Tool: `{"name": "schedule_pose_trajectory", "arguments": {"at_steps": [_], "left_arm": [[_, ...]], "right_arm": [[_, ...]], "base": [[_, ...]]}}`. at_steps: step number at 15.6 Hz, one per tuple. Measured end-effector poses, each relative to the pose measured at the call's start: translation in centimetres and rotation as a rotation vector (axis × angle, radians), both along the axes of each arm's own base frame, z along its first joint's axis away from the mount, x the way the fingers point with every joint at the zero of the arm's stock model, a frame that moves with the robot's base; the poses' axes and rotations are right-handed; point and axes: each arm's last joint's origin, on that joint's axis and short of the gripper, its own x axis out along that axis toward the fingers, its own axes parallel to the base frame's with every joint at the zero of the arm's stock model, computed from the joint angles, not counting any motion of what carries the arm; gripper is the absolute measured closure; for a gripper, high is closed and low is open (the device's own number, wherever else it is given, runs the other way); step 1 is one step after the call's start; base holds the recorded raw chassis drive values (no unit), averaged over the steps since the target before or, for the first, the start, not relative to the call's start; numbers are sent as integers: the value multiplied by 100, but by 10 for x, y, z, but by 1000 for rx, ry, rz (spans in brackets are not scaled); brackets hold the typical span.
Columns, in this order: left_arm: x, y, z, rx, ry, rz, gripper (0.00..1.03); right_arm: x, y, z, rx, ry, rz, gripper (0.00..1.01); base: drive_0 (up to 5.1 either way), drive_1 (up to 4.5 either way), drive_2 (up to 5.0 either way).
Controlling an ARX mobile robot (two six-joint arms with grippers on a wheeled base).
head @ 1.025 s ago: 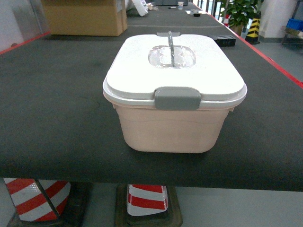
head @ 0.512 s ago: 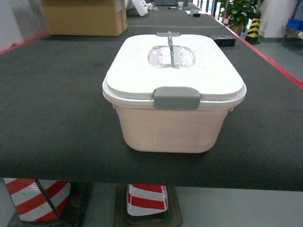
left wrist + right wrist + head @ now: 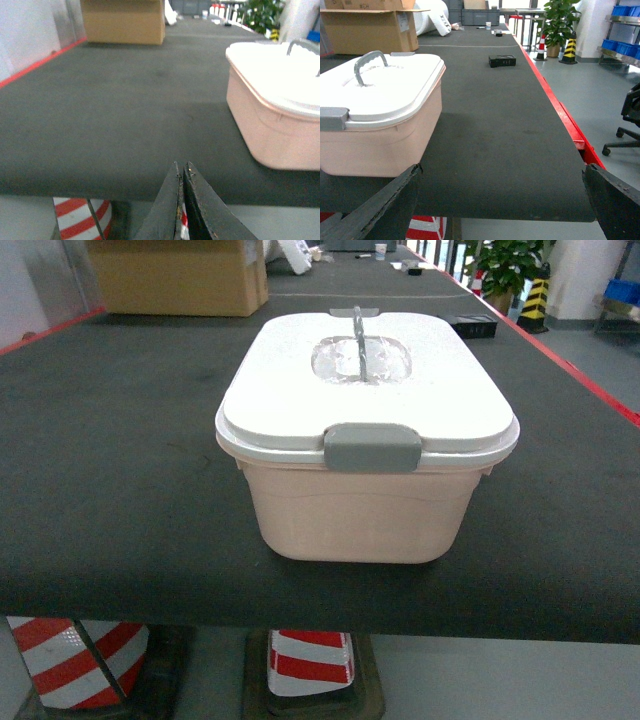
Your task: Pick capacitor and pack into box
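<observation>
1. Box (image 3: 365,505), a pale pink rounded-rectangular plastic tub, sits near the front edge of the dark grey bench (image 3: 120,490), roughly central in the head view.
2. Its white lid (image 3: 290,390) is seated on the rim, the grey latch (image 3: 372,447) facing the camera and the grey handle (image 3: 358,335) standing upright over a clear window.
3. No capacitor can be made out; the lid hides the tub's inside.
4. Left end effector (image 3: 181,172) shows only its dark fingertips, pressed together, low at the bench edge, well left of the tub.
5. Right end effector (image 3: 500,172) is spread wide, its fingers cut off by the frame, holding nothing.
6. A brown cardboard carton (image 3: 180,275) stands far back; a small black device (image 3: 501,61) lies beyond the tub.
7. Red-and-white striped cones (image 3: 310,660) show under the bench.
</observation>
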Motion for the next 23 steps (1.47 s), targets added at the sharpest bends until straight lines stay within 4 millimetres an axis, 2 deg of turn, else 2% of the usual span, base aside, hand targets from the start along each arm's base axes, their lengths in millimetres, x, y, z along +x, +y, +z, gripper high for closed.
{"name": "schedule_pose_trajectory", "arguments": {"at_steps": [1,6,8,15,23], "left_arm": [[-1,0,5,0,-47,-3,101],[-1,0,2,0,-23,-1,99],[-1,0,2,0,-24,0,90],[-1,0,2,0,-23,0,3],[-1,0,2,0,-23,0,5]], "right_arm": [[0,0,0,0,0,0,3],[0,0,0,0,0,1,3],[0,0,0,0,-1,1,3],[0,0,0,0,0,0,3],[0,0,0,0,0,0,3]], "base": [[0,0,0],[0,0,0],[0,0,0],[0,0,0],[0,0,0]]}}
